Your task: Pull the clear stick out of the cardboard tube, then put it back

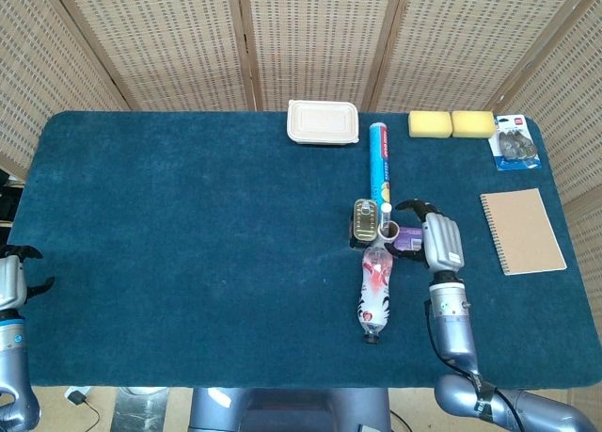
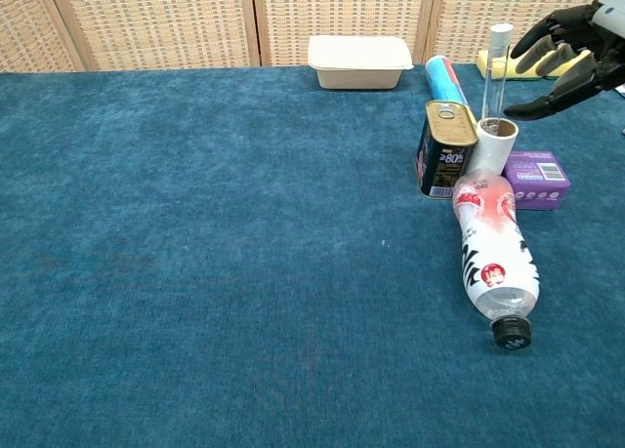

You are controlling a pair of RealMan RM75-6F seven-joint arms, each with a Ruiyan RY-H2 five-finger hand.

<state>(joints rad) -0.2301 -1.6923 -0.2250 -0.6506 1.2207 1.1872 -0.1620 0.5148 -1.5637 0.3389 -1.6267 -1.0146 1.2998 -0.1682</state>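
Note:
A short white cardboard tube [image 2: 494, 145] [image 1: 388, 232] stands upright between a tin can and a purple box. The clear stick [image 2: 497, 69] [image 1: 385, 216] stands in it, its upper half rising well above the rim. My right hand [image 2: 564, 58] [image 1: 426, 236] hovers just right of the stick at the height of its top, fingers spread, holding nothing and not touching it. My left hand [image 1: 13, 280] stays at the table's near left edge, fingers apart and empty; the chest view does not show it.
A tin can [image 2: 444, 149] stands left of the tube and a purple box [image 2: 536, 180] right of it. A plastic bottle [image 2: 496, 256] lies in front. Behind are a blue roll [image 1: 380, 160], a lidded container [image 1: 323, 121], yellow sponges [image 1: 451, 123] and a blister pack [image 1: 514, 143]; a notebook lies to the right.

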